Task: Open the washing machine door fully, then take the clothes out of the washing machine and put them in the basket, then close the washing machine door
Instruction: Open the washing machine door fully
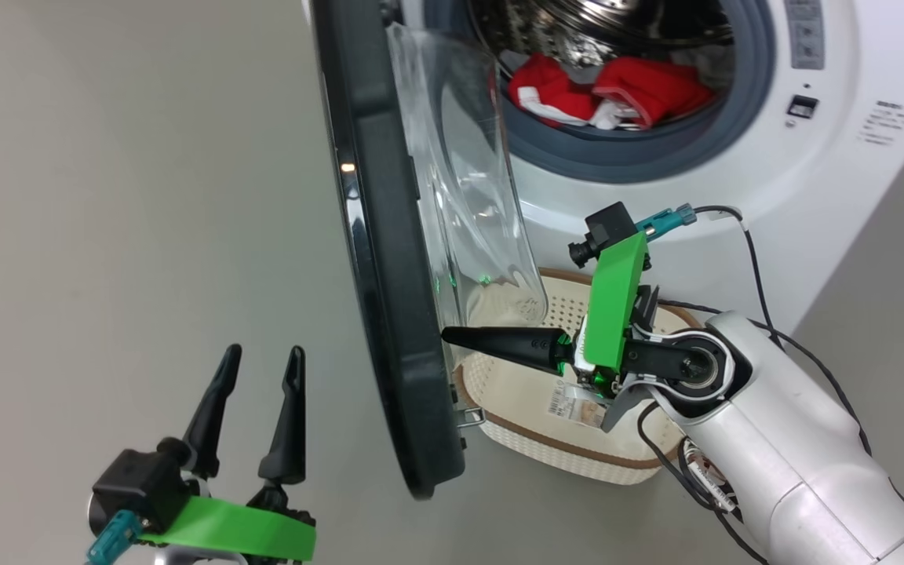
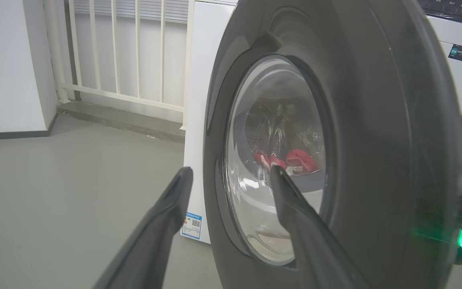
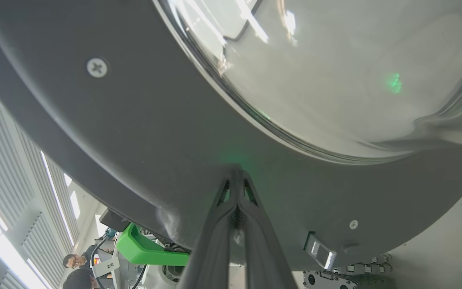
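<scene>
My right gripper (image 1: 452,336), pinched shut, sits tip-first against the inner rim of the washing machine door (image 1: 389,314) to its left; left gripper (image 1: 260,361) spread wide outside.

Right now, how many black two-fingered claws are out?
2: the open left gripper outside the black-rimmed round glass door; the shut right gripper tip-first against its inner rim.

The washing machine door (image 1: 385,314) is seen edge-on from above by the head, its outside closely from the left wrist, its inside nearer from the right.
</scene>
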Robot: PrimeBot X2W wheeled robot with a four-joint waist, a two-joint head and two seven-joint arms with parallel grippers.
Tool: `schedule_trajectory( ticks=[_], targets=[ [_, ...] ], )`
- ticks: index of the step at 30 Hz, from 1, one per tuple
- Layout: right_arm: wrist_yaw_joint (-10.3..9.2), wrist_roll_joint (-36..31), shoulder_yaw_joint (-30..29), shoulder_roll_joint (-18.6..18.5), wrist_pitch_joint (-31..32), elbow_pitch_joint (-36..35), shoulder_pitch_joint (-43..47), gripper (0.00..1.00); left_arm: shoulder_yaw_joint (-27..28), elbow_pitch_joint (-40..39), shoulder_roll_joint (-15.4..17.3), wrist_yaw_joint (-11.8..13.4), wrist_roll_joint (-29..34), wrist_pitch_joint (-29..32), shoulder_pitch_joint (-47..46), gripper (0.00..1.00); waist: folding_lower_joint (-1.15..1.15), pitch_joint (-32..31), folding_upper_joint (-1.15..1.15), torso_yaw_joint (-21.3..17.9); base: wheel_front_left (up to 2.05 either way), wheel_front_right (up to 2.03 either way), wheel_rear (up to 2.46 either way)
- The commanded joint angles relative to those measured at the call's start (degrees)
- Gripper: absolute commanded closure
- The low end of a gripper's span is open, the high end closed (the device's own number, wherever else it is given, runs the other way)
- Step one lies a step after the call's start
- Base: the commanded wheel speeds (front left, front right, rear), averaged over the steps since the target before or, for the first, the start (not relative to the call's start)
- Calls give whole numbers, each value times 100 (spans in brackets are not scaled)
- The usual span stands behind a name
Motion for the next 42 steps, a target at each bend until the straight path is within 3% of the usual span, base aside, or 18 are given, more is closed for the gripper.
schedule_trajectory(
  ticks=[1,19,20,21,22,27,34,35,42],
  targets=[
    [40,75,87,203,-45,-175,23,100,159,-100,103,11,-37,-45,3,0,0,-94,0,186,0,0,0],
    [40,286,592,203,-281,-10,-258,100,256,-278,103,146,-147,-45,191,0,0,-28,0,232,0,0,0],
    [40,270,576,203,-286,-8,-250,78,256,-270,103,145,-149,-45,192,0,0,-32,0,227,0,0,0],
    [40,233,556,185,-309,-2,-240,48,254,-260,103,145,-152,-45,190,0,0,-39,0,221,0,0,0],
    [40,154,533,141,-386,5,-234,0,249,-250,103,144,-154,-45,186,0,0,-46,0,215,0,0,0],
    [40,-292,405,-142,-924,-233,-67,0,240,-203,103,138,-151,-45,164,0,0,-101,0,184,0,0,0],
    [40,-1739,548,-734,-2621,-703,309,0,247,-123,103,97,-113,-45,166,0,0,-201,0,142,0,0,0],
    [40,-1739,548,-734,-2621,-703,309,0,247,-123,103,97,-113,-45,166,0,0,-201,0,142,0,0,0],
    [40,-3547,810,-981,-4646,-111,449,0,310,-121,103,76,-101,-45,163,0,0,-218,0,9,0,0,0]
  ],
)
